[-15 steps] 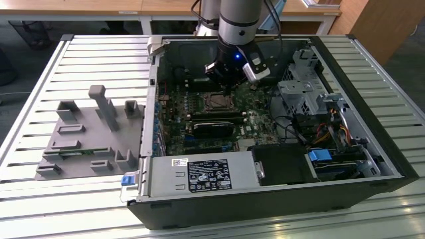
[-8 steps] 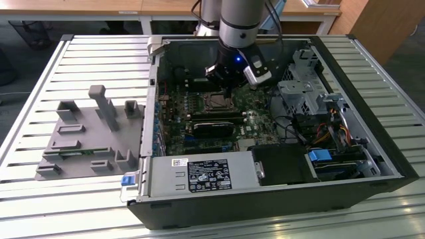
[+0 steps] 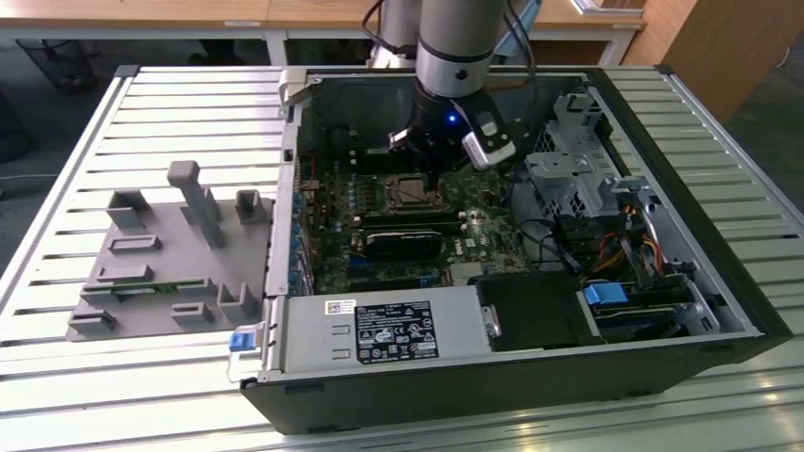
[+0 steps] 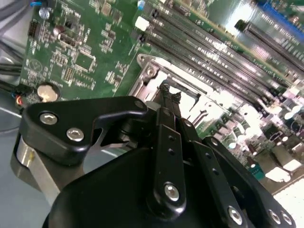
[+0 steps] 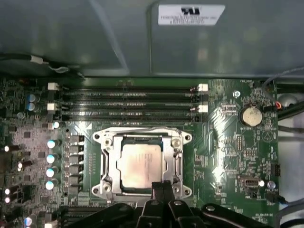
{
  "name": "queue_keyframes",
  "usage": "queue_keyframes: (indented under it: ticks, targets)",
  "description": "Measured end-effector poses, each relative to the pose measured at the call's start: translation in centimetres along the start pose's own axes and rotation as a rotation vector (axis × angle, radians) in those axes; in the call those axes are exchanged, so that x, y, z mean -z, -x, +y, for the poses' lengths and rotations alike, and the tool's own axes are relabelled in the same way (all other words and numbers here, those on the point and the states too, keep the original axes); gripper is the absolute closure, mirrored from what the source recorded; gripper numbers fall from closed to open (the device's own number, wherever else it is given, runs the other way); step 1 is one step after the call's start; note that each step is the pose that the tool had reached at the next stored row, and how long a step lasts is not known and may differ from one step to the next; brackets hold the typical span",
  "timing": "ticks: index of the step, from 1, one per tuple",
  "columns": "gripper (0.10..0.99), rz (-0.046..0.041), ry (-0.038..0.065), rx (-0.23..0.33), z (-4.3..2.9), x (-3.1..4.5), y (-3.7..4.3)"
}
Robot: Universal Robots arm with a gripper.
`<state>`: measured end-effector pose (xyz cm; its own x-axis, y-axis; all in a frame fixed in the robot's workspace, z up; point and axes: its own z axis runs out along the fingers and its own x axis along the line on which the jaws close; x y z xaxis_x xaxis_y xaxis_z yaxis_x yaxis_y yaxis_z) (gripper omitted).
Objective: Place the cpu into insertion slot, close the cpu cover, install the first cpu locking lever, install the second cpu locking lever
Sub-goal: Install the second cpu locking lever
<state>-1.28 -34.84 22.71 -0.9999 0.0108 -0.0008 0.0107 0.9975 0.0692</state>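
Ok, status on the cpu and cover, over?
Gripper shut, at the socket's edge. Cpu seated in the insertion slot, cpu cover down around it. Nothing in the way.

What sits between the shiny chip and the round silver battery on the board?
In the first wrist view, the cpu cover frame and bare green board separate the cpu from the coin battery.

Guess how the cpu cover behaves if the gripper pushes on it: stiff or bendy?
Probably slightly springy: the cpu cover looks like a thin silver frame plate around a square opening. It lies flat over the cpu, so a downward push should meet firm backing. Bare metal likely lets the gripper, which sits at its edge, slide.
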Motion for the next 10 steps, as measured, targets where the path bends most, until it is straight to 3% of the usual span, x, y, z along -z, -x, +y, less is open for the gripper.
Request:
queue_keyframes:
  ticks: [10]
  targets:
    - [0.980,0.0003,0.024,0.001,-1.73,0.08,0.00]
